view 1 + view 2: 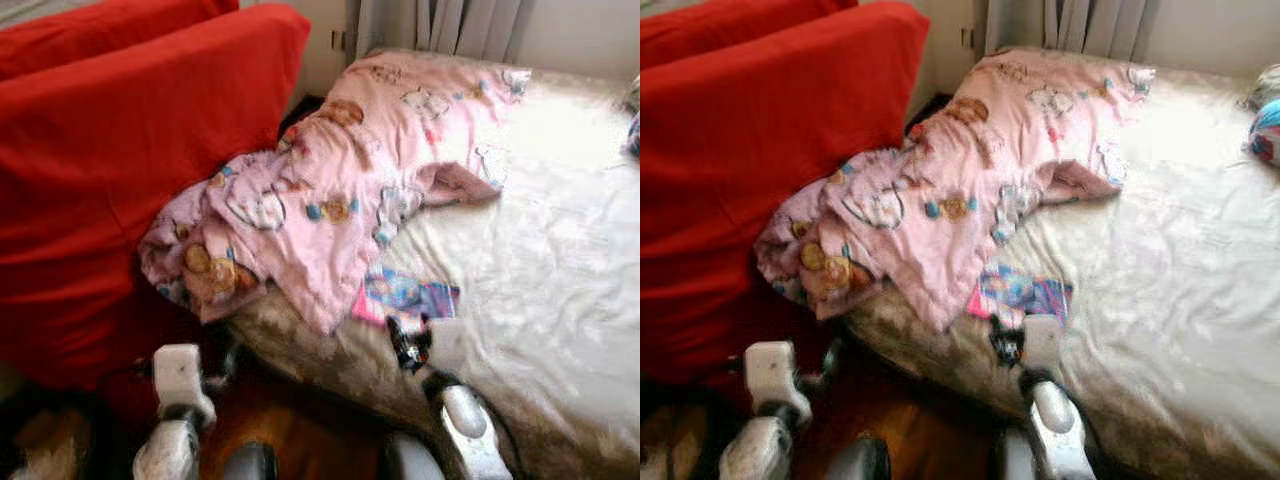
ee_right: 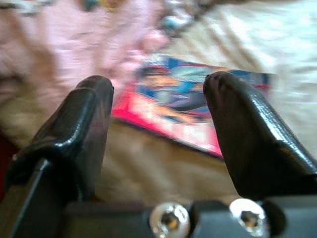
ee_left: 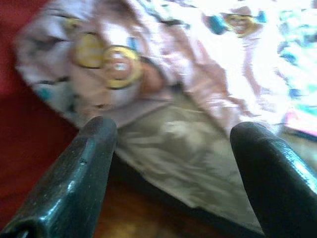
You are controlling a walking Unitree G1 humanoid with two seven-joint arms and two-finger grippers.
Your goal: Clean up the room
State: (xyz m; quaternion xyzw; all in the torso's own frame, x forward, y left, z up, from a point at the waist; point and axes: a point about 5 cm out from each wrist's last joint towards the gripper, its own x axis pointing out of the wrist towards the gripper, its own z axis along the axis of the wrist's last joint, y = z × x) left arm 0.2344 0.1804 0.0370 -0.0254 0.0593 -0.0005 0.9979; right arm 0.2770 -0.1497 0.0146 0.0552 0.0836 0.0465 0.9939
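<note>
left claw [image 3: 171, 148] fingers spread, arm low | right claw [image 2: 158, 124] fingers spread, arm extended forward

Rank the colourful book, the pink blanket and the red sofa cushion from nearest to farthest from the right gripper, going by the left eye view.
1. The colourful book: flat on the bed, just beyond the right gripper, whose jaws stand open.
2. The pink blanket: crumpled over the bed's left side, its edge covering part of the book.
3. The red sofa cushion: far left, beyond the blanket.

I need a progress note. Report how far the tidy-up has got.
Done: nothing visibly tidied. The pink blanket lies crumpled on the bed. In hand: the open right gripper points at the book, not touching. Left gripper open, idle. Left: book and blanket.
</note>
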